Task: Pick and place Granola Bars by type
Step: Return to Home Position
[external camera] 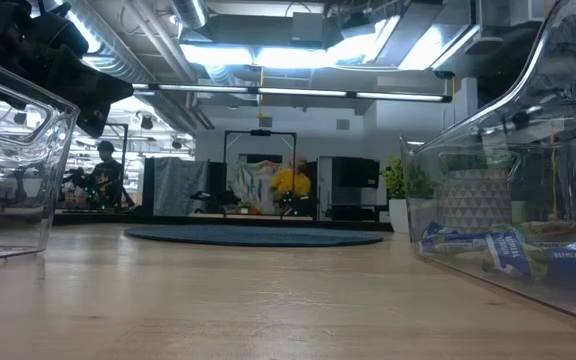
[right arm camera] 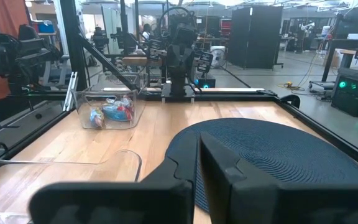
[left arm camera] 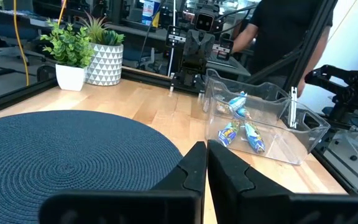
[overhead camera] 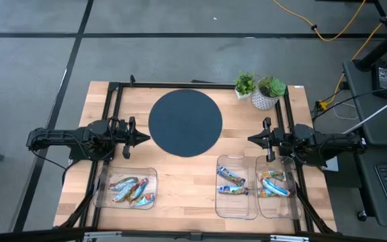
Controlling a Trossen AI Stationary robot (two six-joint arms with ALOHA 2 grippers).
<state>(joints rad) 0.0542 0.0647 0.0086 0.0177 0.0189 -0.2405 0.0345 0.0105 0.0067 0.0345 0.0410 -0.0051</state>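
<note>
- On the left gripper we see the fingers pressed together, empty.
- The right gripper has its fingers likewise closed, empty.
- The Granola Bars lie in clear trays, well apart from both.

9 bars, 3 trays (2 plants)

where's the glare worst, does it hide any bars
Low view: ceiling lights glare hardest and streak the clear bin wall, yet the blue-wrapped bars inside read fine. High view: even light, soft shadows, bars in all three bins plain. Wrist views: little glare; left gripper and right gripper dark up front.
</note>
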